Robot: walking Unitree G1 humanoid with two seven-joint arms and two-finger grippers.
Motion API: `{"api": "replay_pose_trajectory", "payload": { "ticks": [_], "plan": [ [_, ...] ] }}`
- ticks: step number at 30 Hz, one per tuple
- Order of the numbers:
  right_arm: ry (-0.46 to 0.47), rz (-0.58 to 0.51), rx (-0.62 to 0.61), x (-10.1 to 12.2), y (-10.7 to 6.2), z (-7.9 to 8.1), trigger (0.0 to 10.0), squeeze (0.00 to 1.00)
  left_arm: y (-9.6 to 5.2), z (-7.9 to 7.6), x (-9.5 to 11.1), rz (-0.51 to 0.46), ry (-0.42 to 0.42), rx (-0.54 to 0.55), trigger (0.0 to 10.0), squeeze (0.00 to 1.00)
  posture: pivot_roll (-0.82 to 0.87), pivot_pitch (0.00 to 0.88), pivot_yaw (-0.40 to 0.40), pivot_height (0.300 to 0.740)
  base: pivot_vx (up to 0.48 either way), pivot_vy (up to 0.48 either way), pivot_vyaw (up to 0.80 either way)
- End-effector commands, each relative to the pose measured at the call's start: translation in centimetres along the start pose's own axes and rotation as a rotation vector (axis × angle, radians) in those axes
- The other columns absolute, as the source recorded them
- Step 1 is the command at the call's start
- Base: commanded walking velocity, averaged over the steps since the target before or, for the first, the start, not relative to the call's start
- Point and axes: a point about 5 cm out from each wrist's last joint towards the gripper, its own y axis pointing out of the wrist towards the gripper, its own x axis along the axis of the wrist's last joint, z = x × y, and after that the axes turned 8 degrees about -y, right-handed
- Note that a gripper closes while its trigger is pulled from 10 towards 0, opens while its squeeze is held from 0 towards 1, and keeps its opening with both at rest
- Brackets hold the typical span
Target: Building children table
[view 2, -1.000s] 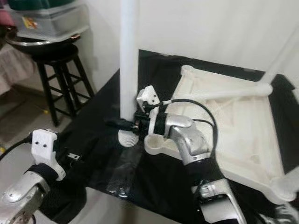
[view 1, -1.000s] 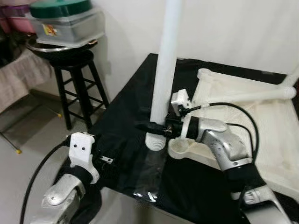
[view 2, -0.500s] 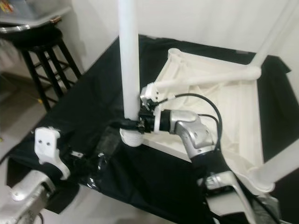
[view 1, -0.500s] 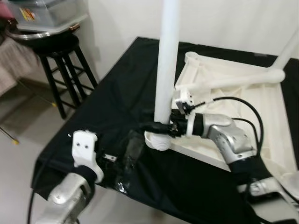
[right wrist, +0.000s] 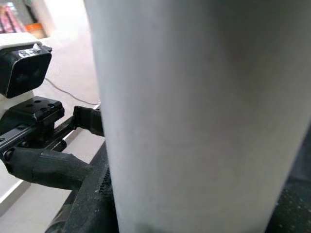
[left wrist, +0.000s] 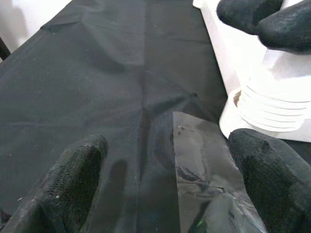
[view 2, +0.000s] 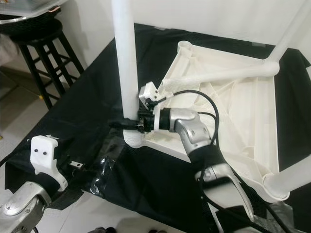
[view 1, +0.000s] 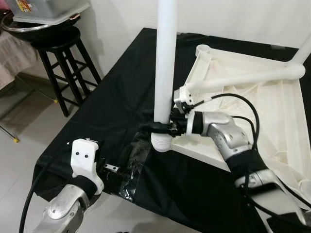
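Right gripper (view 1: 156, 127) clamps the tall white plastic table leg (view 1: 164, 73) low at the upturned white tabletop's (view 1: 272, 104) near-left corner socket, seemingly mid-fitting; next, twist it home. Left gripper (left wrist: 165, 184), fingers apart, hovers near-left.

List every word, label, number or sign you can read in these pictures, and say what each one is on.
None can be read.
Sticker on the plastic storage bin atop the black stool: red and yellow, print too small to read.
White label on the black block in the right wrist view: dark marks, too blurred to read.
White table leg, upturned tabletop and black cloth: no text.
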Motion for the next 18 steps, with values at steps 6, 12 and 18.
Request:
{"api": "replay_pose_trajectory", "payload": {
  "ticks": [6, 12, 18],
  "plan": [
    [0.024, 0.013, 0.072, -0.6, 0.3, 0.4, 10.0, 0.0, -1.0, -0.5, 0.1, 0.028, -0.006, -0.001, 10.0, 0.0, 0.12, 0.306, -0.046, 0.74, 0.0, 0.0, 0.0],
    [0.036, 0.017, 0.12, -0.9, -0.1, 0.5, 10.0, 0.0, -1.6, -0.9, 0.2, 0.034, -0.013, -0.004, 10.0, 0.0, 0.12, 0.334, -0.046, 0.74, 0.0, 0.0, 0.0],
    [0.019, 0.035, 0.05, -1.5, -0.7, -0.5, 10.0, 0.0, -2.4, -1.3, 0.5, 0.049, -0.023, -0.002, 10.0, 0.0, 0.13, 0.369, -0.038, 0.74, 0.0, 0.0, 0.0]
  ]
}}
